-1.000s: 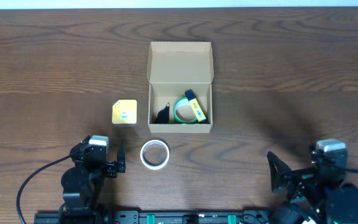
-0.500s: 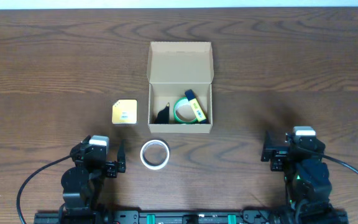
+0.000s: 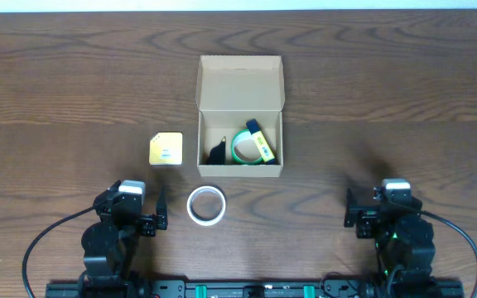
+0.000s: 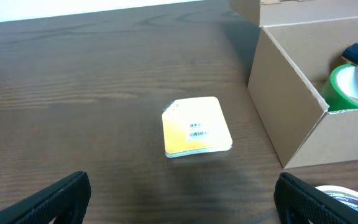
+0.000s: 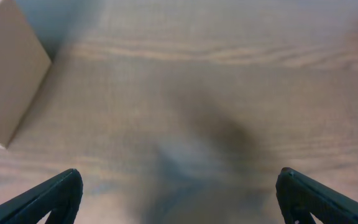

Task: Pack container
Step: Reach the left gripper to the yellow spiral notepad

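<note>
The brown cardboard container (image 3: 239,116) stands open at the table's middle, lid flap up at the back. Inside lie a green tape roll (image 3: 243,149), a blue and yellow marker (image 3: 258,141) and a black clip (image 3: 217,151). The box also shows in the left wrist view (image 4: 291,93) and its corner in the right wrist view (image 5: 8,74). A white tape roll (image 3: 206,205) lies in front of the box. My left gripper (image 4: 179,202) is open and empty near the table's front left. My right gripper (image 5: 179,193) is open and empty at the front right.
A small yellow square pad (image 3: 166,149) lies left of the box, seen also in the left wrist view (image 4: 194,126). The white tape roll's edge (image 4: 347,198) sits by my left gripper's right finger. The table is dark wood.
My right arm has come down and turned, and is still moving at the front right, facing the table's far side. The left arm and the objects have not moved.
</note>
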